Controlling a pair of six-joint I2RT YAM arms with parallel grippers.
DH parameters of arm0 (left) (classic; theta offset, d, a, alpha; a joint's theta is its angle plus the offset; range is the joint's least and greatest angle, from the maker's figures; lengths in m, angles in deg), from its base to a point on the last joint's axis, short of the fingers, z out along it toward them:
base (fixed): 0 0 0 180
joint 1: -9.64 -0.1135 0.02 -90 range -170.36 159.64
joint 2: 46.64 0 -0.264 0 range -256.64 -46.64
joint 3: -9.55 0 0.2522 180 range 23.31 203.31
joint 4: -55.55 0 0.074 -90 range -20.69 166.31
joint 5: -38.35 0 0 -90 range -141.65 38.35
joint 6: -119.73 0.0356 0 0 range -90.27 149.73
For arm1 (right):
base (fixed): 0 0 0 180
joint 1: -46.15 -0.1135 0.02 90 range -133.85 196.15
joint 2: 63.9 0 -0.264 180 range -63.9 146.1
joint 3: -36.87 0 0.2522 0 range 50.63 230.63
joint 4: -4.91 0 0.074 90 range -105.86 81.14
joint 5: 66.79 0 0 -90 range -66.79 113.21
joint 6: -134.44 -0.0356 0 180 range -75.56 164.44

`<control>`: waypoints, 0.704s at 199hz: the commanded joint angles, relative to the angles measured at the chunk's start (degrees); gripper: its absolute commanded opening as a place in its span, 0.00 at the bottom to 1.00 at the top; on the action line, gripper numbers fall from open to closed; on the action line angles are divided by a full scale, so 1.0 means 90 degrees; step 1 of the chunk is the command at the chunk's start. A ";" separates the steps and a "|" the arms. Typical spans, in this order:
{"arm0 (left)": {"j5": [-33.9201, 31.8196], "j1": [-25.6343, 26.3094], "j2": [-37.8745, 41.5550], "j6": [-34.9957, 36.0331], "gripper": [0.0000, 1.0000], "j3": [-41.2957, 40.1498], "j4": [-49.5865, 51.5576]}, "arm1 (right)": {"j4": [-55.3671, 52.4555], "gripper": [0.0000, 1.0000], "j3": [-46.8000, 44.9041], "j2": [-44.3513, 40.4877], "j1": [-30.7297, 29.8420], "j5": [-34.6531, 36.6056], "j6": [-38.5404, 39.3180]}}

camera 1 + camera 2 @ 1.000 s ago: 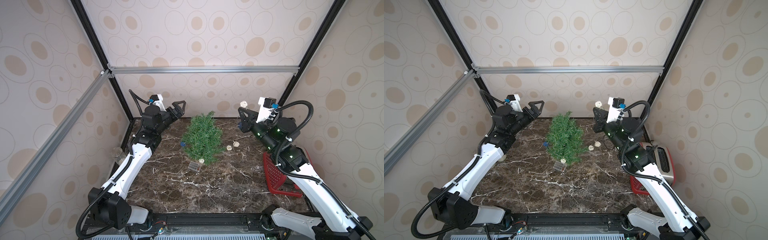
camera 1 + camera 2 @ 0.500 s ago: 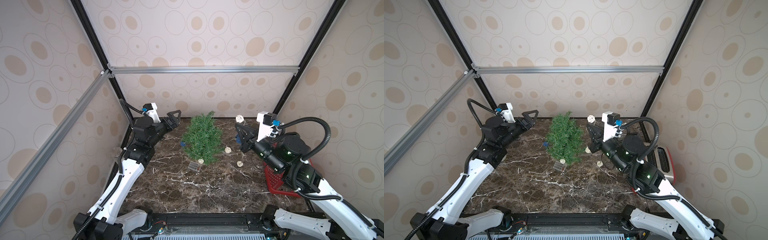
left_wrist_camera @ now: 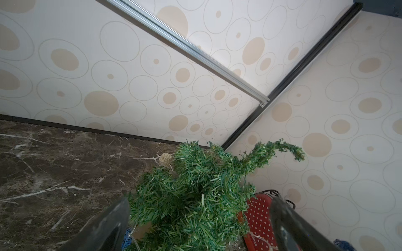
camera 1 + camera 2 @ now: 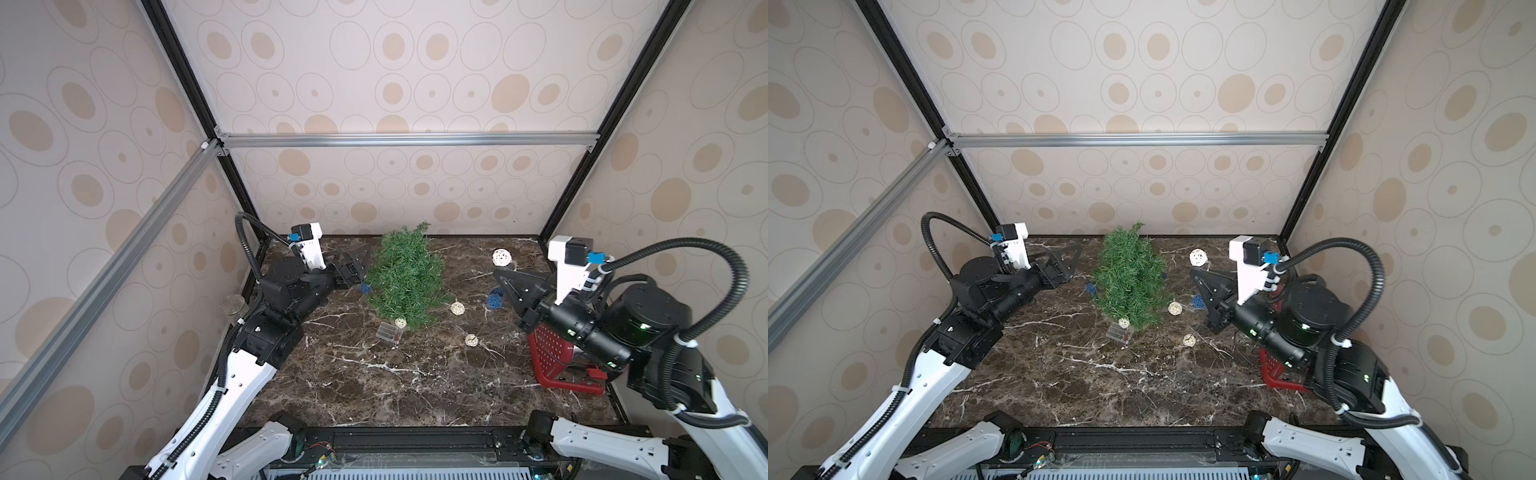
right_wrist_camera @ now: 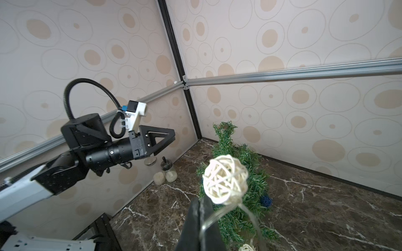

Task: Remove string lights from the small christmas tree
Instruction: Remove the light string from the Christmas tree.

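Note:
The small christmas tree (image 4: 405,282) (image 4: 1131,282) stands upright at the back middle of the marble table. The string lights trail off it to the right: a cream ball (image 4: 501,257) (image 5: 225,181) hangs at my right gripper (image 4: 505,282) (image 5: 201,202), which is shut on the clear wire just below it. Other balls (image 4: 457,308) (image 4: 471,340) (image 4: 495,298) lie on the table. One cream ball (image 4: 400,323) and the battery box (image 4: 389,332) sit at the tree's foot, a blue ball (image 4: 365,288) at its left. My left gripper (image 4: 353,266) (image 3: 200,217) is open beside the foliage.
A red perforated basket (image 4: 552,357) (image 4: 1273,370) lies under my right arm at the table's right edge. Small glass jars (image 5: 168,171) (image 4: 234,305) stand by the left wall. The enclosure walls close in the back and both sides.
Both grippers have come down lower. The right one drew back toward the front right with the cream ball, dragging loose balls forward and a blue ball out to the tree's right.

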 commanded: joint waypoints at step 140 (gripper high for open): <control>0.1005 0.1982 0.1782 0.1351 0.99 -0.1578 -0.0661 | -0.0259 0.00 0.0856 0.1576 -0.0149 -0.3409 -0.1449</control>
